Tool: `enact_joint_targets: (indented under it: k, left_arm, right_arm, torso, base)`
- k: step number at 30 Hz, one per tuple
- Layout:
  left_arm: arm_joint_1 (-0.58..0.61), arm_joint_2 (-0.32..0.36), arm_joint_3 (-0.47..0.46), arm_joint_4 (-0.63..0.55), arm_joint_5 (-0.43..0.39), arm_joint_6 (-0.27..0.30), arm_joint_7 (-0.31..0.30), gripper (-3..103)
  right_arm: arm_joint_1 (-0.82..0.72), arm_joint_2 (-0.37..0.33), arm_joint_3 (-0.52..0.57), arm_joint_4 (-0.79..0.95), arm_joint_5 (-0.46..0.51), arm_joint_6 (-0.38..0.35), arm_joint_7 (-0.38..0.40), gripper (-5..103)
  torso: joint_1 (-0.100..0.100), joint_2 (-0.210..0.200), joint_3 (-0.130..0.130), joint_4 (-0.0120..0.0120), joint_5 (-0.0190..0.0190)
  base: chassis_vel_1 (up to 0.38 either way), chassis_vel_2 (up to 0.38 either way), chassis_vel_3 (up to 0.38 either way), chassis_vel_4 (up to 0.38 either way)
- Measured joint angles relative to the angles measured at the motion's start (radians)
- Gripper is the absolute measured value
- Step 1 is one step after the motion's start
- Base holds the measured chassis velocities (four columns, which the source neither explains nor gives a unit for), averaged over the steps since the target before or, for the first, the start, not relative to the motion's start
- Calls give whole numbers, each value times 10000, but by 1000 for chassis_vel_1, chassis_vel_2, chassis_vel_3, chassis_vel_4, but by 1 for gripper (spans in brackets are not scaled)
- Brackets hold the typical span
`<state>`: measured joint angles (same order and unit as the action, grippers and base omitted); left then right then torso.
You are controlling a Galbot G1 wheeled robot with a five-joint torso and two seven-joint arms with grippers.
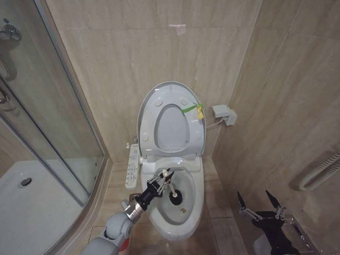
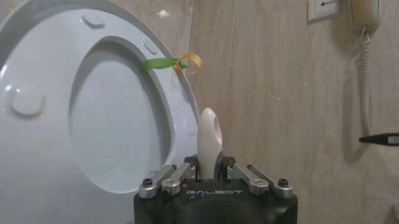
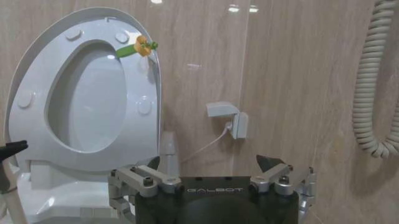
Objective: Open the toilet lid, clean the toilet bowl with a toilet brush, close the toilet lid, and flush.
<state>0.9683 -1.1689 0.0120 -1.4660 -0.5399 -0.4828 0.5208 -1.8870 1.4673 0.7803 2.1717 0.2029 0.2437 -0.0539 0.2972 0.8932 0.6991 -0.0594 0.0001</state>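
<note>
The toilet lid (image 1: pixel 169 93) stands upright against the wall with the seat ring raised against it, a green-and-yellow tag (image 1: pixel 194 109) on its edge. Below it the toilet bowl (image 1: pixel 198 185) is open. My left gripper (image 1: pixel 161 181) reaches over the bowl, shut on the toilet brush's white handle (image 2: pixel 210 133). The brush's dark head (image 1: pixel 176 198) is down inside the bowl. In the left wrist view the lid (image 2: pixel 37 70) and its tag (image 2: pixel 171 62) are close ahead. My right gripper (image 1: pixel 255 198) hangs open to the right of the bowl, holding nothing; the right wrist view has its gripper (image 3: pixel 212 163) facing the wall to the right of the lid.
A glass shower enclosure (image 1: pixel 56 110) closes off the left side. A white control panel (image 1: pixel 132 166) runs along the bowl's left side. A small white box (image 1: pixel 223 114) with a cable is fixed to the wall, and a coiled hose (image 1: pixel 324 169) hangs on the right wall.
</note>
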Motion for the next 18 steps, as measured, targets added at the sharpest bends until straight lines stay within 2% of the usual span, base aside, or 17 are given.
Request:
enact_joint_targets:
  k: [7, 18]
  left_arm:
    - [-150, -238, 352, 158, -45, 86, 18, 23]
    - [-907, -847, 1034, 1975, 233, -178, 309, 23]
  right_arm:
    - [0, -1, -1, 0, 0, 0, 0, 100]
    - [0, -1, 0, 0, 0, 0, 0, 100]
  torso:
    - [0, 0, 0, 0, 1]
    - [0, 0, 1, 0, 0]
  base:
    - [0, 0, 0, 0]
    - [0, 0, 0, 0]
